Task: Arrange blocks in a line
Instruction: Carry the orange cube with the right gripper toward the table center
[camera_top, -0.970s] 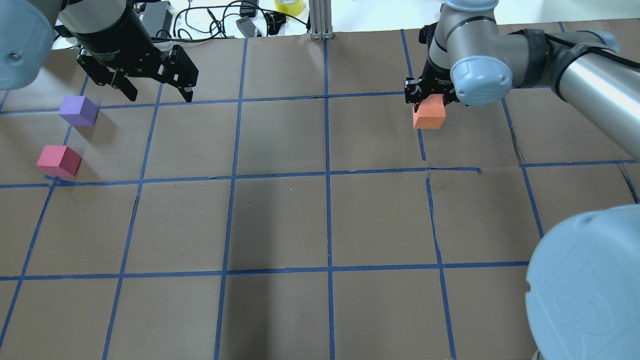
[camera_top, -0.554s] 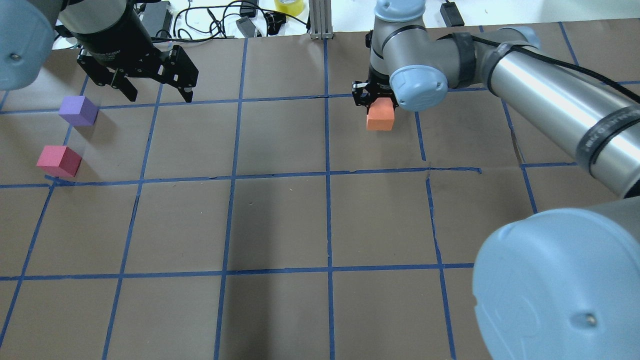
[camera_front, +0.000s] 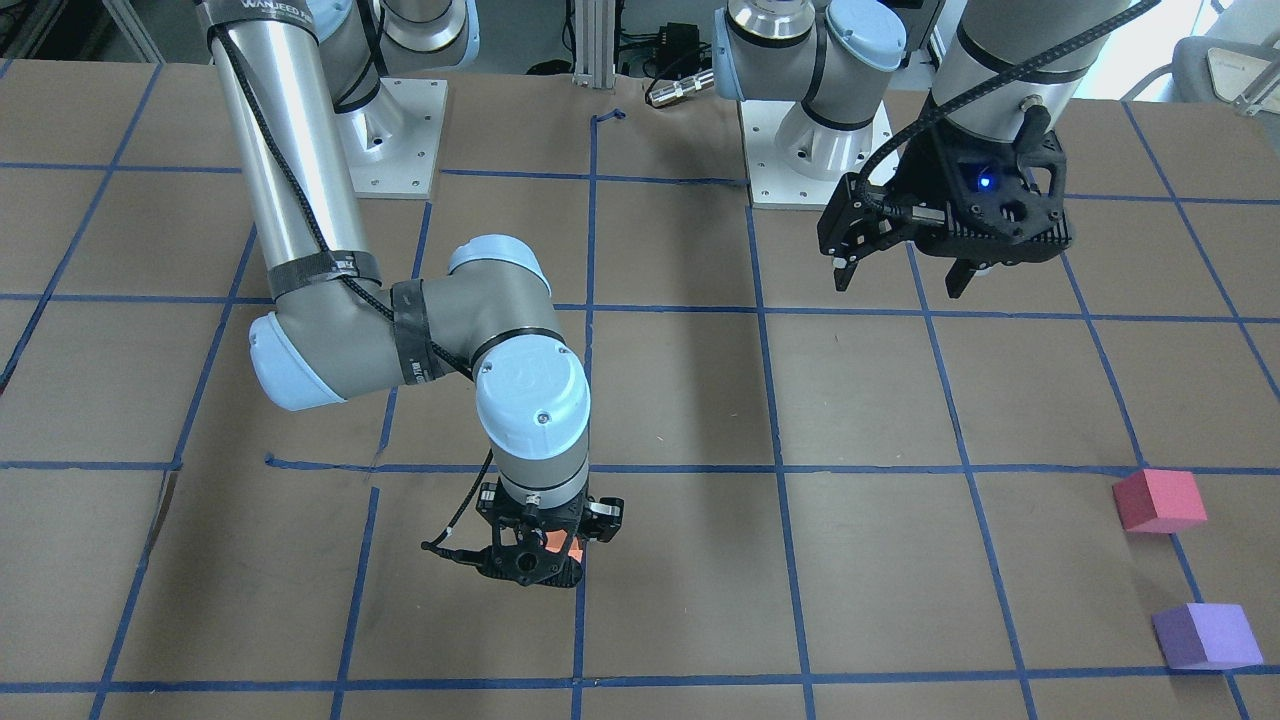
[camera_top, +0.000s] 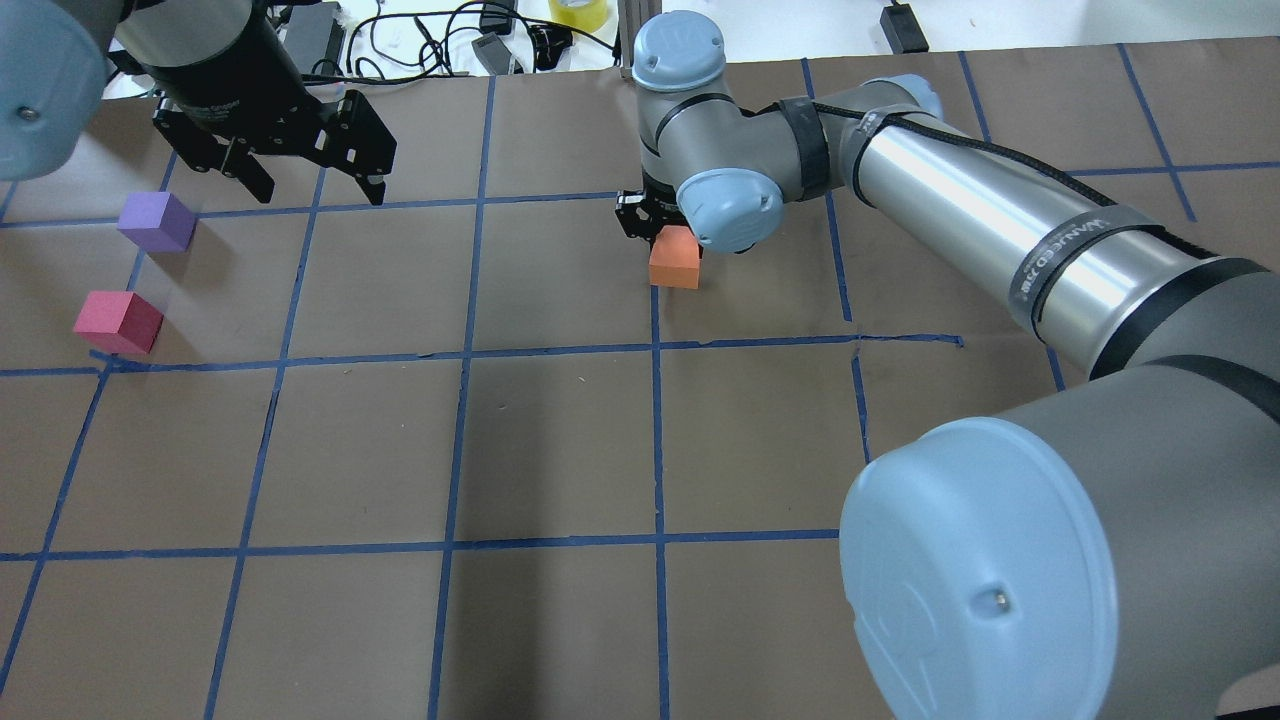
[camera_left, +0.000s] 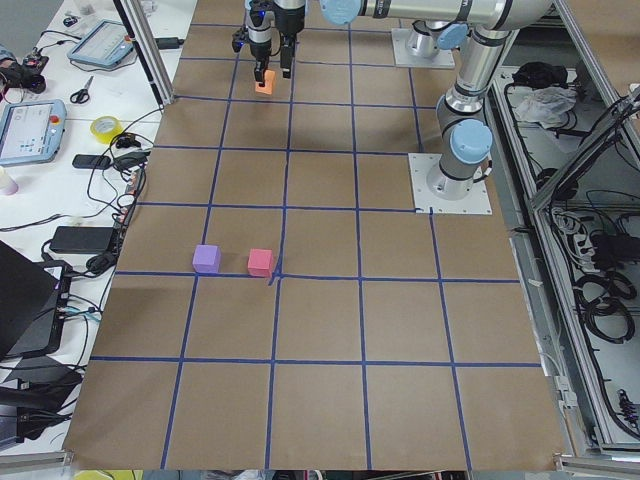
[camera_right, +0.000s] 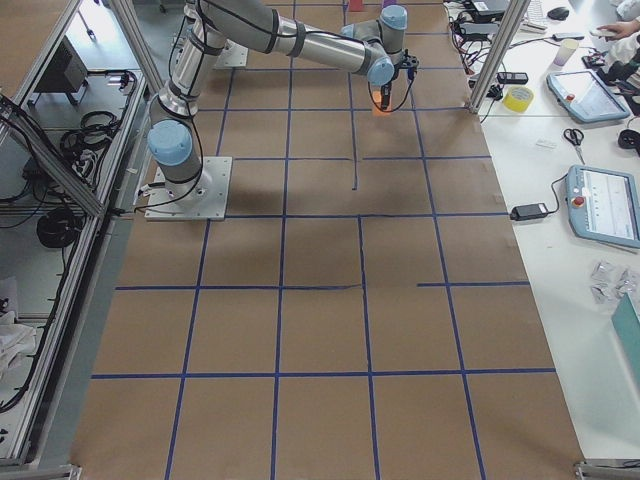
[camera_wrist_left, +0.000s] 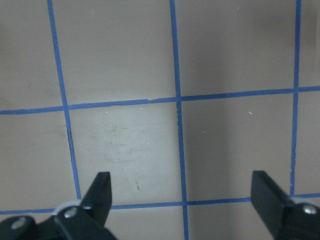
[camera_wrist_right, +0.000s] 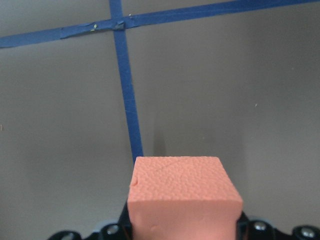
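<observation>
My right gripper (camera_top: 668, 245) is shut on the orange block (camera_top: 674, 262) and holds it just above the table over the centre blue tape line. The block fills the bottom of the right wrist view (camera_wrist_right: 182, 195) and is mostly hidden behind the gripper in the front view (camera_front: 574, 551). The purple block (camera_top: 157, 221) and the pinkish-red block (camera_top: 118, 322) lie close together at the far left of the table. My left gripper (camera_top: 322, 190) hangs open and empty above the table, to the right of the purple block. The left wrist view shows only taped table between its fingers (camera_wrist_left: 100, 192).
Blue tape lines (camera_top: 655, 440) divide the brown table into squares. Cables, a yellow tape roll (camera_top: 578, 10) and a metal post (camera_top: 640, 40) sit beyond the far edge. The arm bases (camera_front: 395, 130) stand at the robot's side of the table.
My right arm has carried the orange block leftward, from the right part of the table to the centre line. The left arm and the other two blocks have not moved.
</observation>
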